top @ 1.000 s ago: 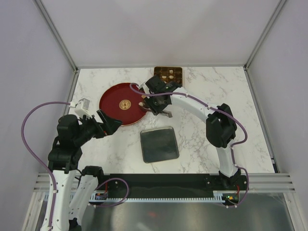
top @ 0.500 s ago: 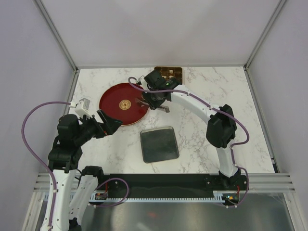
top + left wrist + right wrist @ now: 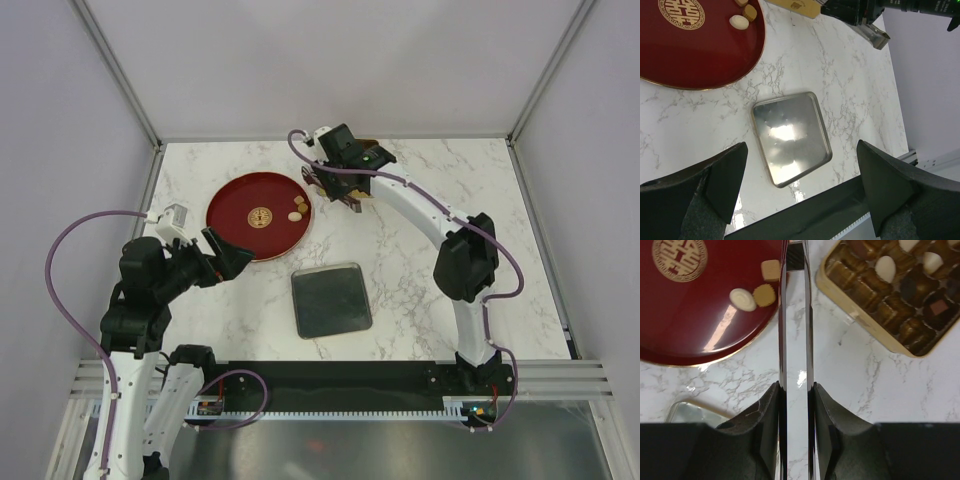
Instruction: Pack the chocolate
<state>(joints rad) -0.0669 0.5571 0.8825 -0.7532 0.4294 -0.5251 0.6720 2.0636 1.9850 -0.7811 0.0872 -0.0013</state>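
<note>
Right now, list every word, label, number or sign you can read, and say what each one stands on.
"囍": a gold double-happiness sign in the round emblem at the middle of the red dish.
Gold tin: a small dark mark on its side, too small to read.
Silver tray and chocolates: no writing visible.

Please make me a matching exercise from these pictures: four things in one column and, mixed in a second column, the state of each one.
Things:
1 red dish
2 silver tray
3 gold box
4 left gripper

States:
a open, holding nothing
b bears three loose chocolates
c has many filled compartments
d shiny metal, nothing on it

Pairs: 1-b; 2-d; 3-c; 4-a
</note>
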